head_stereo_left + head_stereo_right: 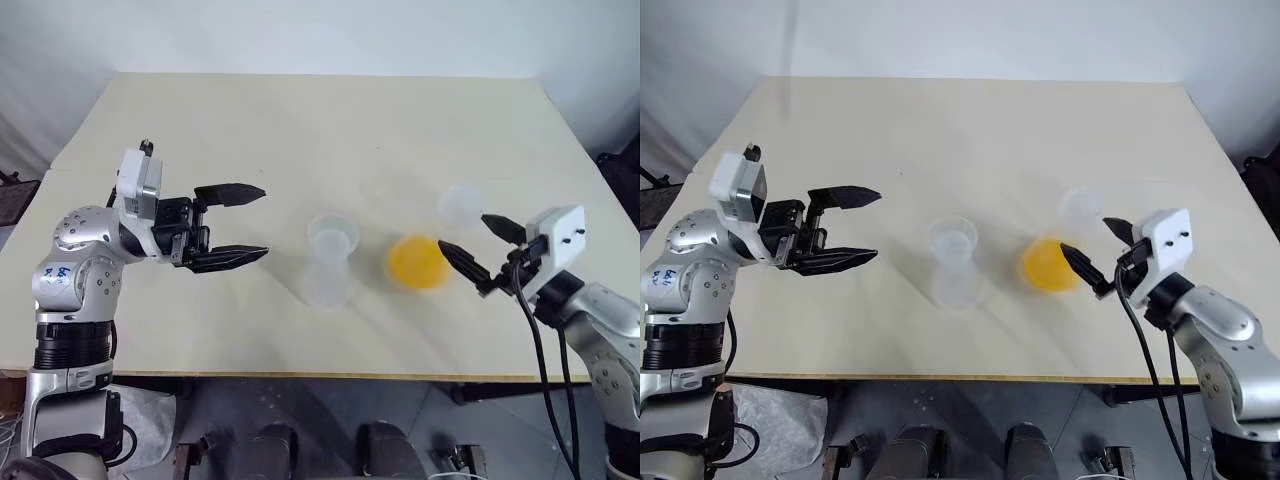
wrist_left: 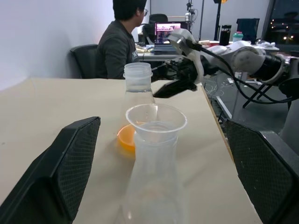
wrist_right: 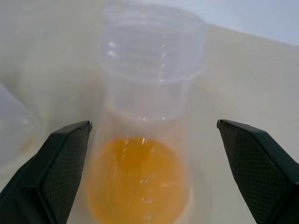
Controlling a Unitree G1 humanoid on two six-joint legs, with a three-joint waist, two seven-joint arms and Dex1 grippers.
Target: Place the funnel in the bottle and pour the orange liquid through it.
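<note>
On your beige surface (image 1: pixel 300 130) the funnel (image 1: pixel 333 232) already tops the bottle (image 1: pixel 327 280), so close the open right gripper (image 1: pixel 478 248) around the orange liquid (image 1: pixel 419 262)'s flask; left gripper (image 1: pixel 232 225) open.

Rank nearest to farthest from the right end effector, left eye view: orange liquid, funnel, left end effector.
1. Orange liquid, just left of the right end effector.
2. Funnel, mid-table, seated in the bottle.
3. Left end effector, far left side.

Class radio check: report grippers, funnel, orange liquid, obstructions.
Left gripper open beside bottle. Right gripper open at orange liquid flask. Funnel already seated in bottle. Nothing between.
</note>
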